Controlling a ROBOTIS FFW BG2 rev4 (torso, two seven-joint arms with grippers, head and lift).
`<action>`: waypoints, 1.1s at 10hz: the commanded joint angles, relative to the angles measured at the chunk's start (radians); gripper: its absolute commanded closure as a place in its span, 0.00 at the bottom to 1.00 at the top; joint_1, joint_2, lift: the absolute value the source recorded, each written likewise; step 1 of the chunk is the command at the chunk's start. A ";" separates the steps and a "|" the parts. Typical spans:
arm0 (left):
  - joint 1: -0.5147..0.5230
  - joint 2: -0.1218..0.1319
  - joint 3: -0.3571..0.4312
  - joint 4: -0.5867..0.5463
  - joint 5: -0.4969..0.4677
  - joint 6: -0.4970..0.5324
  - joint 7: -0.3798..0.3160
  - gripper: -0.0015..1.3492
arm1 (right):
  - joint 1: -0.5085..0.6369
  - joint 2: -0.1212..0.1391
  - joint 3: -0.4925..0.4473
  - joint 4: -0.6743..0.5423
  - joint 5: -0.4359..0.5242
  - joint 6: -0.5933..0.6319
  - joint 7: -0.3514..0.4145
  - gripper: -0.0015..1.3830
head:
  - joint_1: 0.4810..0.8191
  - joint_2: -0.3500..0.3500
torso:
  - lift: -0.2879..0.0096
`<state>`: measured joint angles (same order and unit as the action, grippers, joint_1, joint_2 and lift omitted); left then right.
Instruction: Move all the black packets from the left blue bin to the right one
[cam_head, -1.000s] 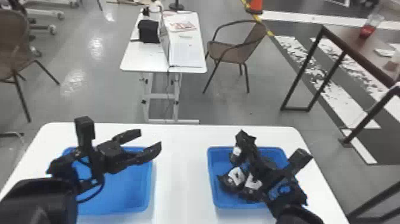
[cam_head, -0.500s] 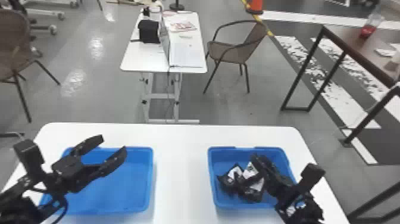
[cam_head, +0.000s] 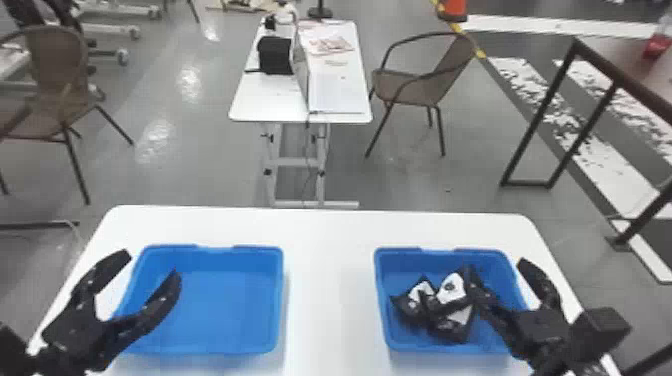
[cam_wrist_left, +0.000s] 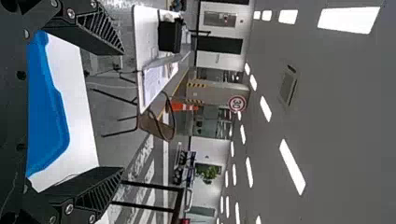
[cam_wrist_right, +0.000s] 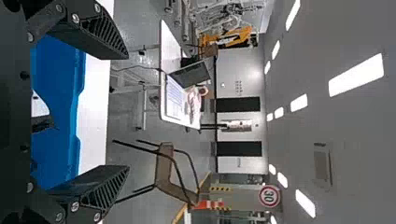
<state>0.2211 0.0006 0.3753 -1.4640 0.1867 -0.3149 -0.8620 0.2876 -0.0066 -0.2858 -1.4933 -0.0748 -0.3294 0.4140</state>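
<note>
From the head's view, the packets (cam_head: 452, 325) lie in a little heap in the right bin (cam_head: 430, 261), and the left bin (cam_head: 230, 310) has none, so I think the job is done. The left gripper (cam_head: 148, 265) is by the left bin, the right gripper (cam_head: 496, 267) over the right one. The packets look light, soft and a bit slippery. If one needs fixing, I'd pinch its fat middle, gently, not a thin corner.

In the left wrist view, the fingers are wide apart, holding nothing.

In the right wrist view, they are wide and empty too.
</note>
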 joint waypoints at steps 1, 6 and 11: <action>0.067 -0.003 0.010 -0.010 -0.010 -0.075 0.003 0.12 | 0.136 0.007 -0.001 -0.119 0.082 -0.053 -0.023 0.12 | 0.63 0.43 | 0.97; 0.187 -0.003 -0.016 -0.090 -0.023 -0.128 0.109 0.12 | 0.334 0.007 0.002 -0.157 0.125 -0.220 -0.115 0.12 | 0.63 0.45 | 0.97; 0.224 -0.003 -0.084 -0.091 0.022 -0.122 0.169 0.12 | 0.350 0.007 0.008 -0.142 0.064 -0.238 -0.166 0.12 | 0.63 0.41 | 0.97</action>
<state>0.4425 0.0000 0.3020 -1.5555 0.2025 -0.4393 -0.6949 0.6378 0.0000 -0.2778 -1.6367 -0.0077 -0.5668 0.2479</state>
